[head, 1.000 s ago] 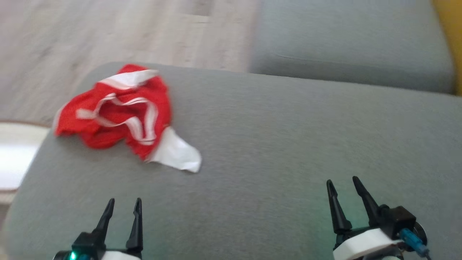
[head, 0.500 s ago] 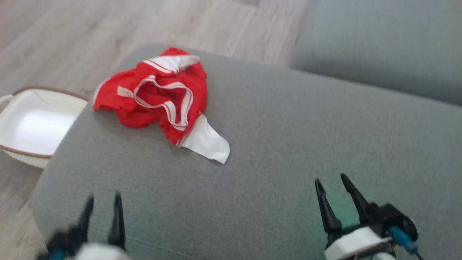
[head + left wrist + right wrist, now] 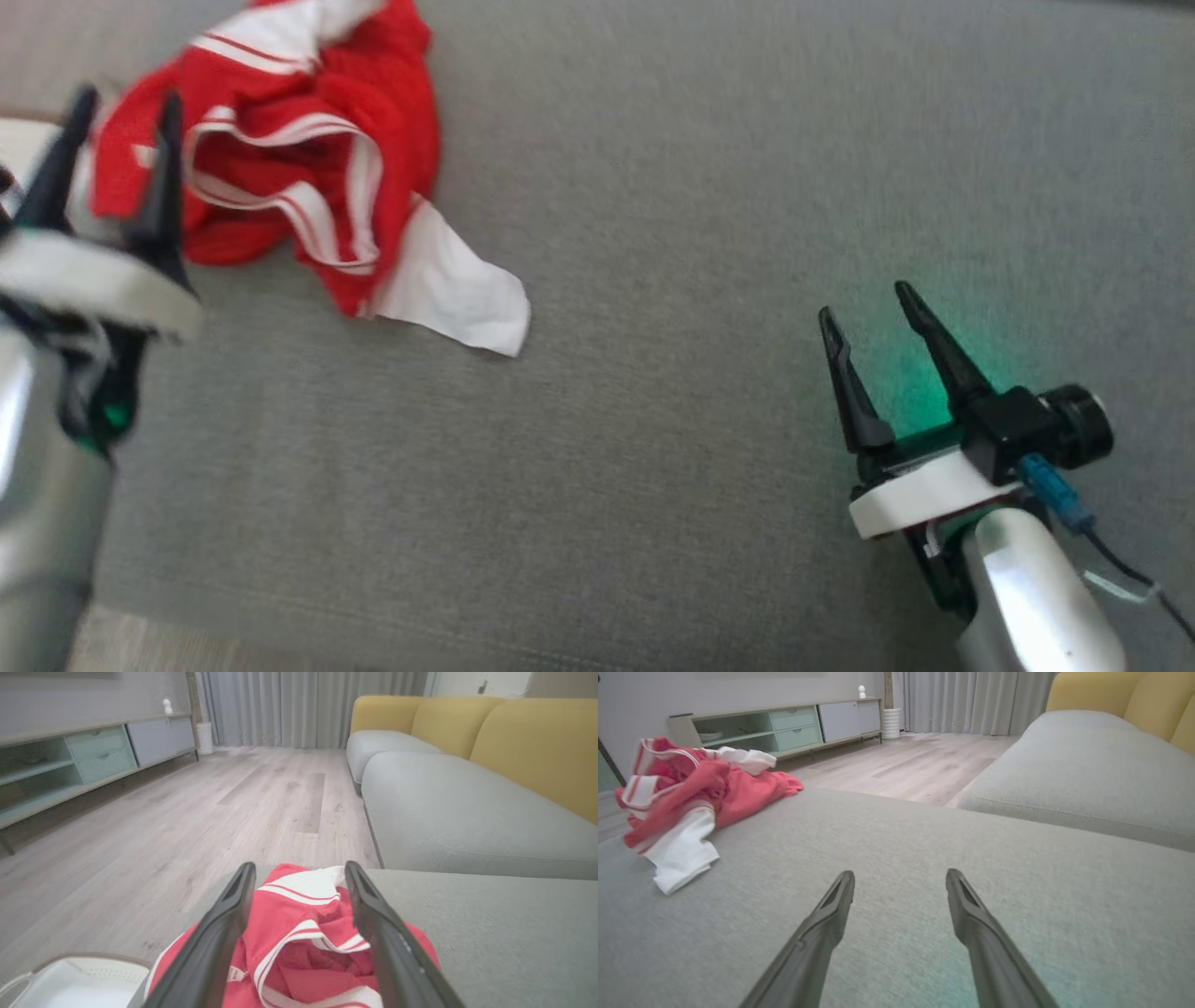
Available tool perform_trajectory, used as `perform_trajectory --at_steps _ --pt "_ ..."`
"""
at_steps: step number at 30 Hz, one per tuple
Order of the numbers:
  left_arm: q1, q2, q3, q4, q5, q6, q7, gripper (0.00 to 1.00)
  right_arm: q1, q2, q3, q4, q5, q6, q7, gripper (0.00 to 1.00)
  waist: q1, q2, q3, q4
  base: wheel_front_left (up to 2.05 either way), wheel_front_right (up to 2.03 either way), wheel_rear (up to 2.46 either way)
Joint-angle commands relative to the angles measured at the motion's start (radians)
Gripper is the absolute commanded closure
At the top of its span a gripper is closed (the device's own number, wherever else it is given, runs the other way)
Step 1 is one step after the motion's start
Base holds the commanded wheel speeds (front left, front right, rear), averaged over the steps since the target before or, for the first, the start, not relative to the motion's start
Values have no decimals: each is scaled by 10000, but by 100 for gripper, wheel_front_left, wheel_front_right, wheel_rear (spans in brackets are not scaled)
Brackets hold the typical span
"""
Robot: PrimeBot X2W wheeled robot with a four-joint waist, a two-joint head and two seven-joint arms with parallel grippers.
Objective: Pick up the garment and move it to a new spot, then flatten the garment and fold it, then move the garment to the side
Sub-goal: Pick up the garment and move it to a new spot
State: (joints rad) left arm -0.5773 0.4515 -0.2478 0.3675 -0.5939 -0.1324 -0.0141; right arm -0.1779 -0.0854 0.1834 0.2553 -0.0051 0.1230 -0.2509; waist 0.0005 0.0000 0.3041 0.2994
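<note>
The left gripper [image 3: 126, 98] is raised at the far left. Its pale forearm comes up along the left edge of the head view. The two dark fingers point far and stand spread, with nothing between them. Their tips lie over the left edge of the garment [image 3: 392, 112]. In the left wrist view the red cloth fills the gap under the fingers. Whether they touch it I cannot tell.

The right gripper [image 3: 865, 301] sits at the near right on a silver forearm, with a blue plug [image 3: 1050, 485] at its wrist. Its fingers point far and a little left, and they are also spread and empty. They hang over bare cushion [image 3: 653, 233], well apart from the garment. A green glow falls on the fabric between them.

The garment lies crumpled on the far-left part of the grey cushion, near its edge. It is red with white striped trim, and a plain white flap points to the near right.

A small white tag [image 3: 233, 973] shows on the cloth beside the left finger, but its print is too small to read. No other writing can be made out.

The head view cuts off the garment's far edge, and the left arm is blurred there. A white basket [image 3: 84, 980] on the floor [image 3: 187, 826] is cut off at the lower left of the left wrist view. Beyond the cushion stands a sofa [image 3: 467, 812] with grey seats and yellow backs.
</note>
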Motion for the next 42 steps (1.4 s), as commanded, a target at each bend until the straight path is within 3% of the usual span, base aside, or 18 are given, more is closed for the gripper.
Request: perform_trajectory --at_steps 1,4,9,18,19,20,29,36,42 --pt "-744 608 292 71 -240 19 104 0 -212 -80 243 -373 -94 77 -109 0 -5 0 754 -470 0 0 0" --pt "-1850 884 -62 1598 -757 18 669 0 -220 -320 294 -513 -218 77 -109 0 -5 0 951 -750 0 0 0" --pt "-2560 841 -649 3246 -1606 18 1519 0 -71 -520 356 -702 -243 77 -109 0 -5 0 970 -1143 0 0 0" --pt "-2930 860 -1654 4654 -2312 18 2096 0 13 -490 613 -786 -204 77 -109 0 -5 0 970 -1652 0 0 0" --pt "-2951 889 -1785 4724 -2351 18 2077 43 15 -466 646 -774 -190 77 -109 0 -5 0 949 -1705 0 0 0" --pt "-2968 927 -1940 4738 -2391 18 2045 100 15 -444 662 -763 -176 77 -109 0 -5 0 929 -1747 0 0 0" --pt "-3588 1919 -2873 3627 -3289 18 1551 100 150 -138 683 -661 106 77 -109 0 -5 0 -33 -2134 0 0 0" --pt "-4506 2934 -3511 1635 -3652 18 1989 100 391 162 828 -498 538 77 -109 0 -5 0 -1093 -2542 0 0 0" --pt "-4765 3332 -3799 -550 -4313 18 2639 100 670 293 836 -476 838 77 -109 0 -5 0 -1819 -3022 0 0 0"
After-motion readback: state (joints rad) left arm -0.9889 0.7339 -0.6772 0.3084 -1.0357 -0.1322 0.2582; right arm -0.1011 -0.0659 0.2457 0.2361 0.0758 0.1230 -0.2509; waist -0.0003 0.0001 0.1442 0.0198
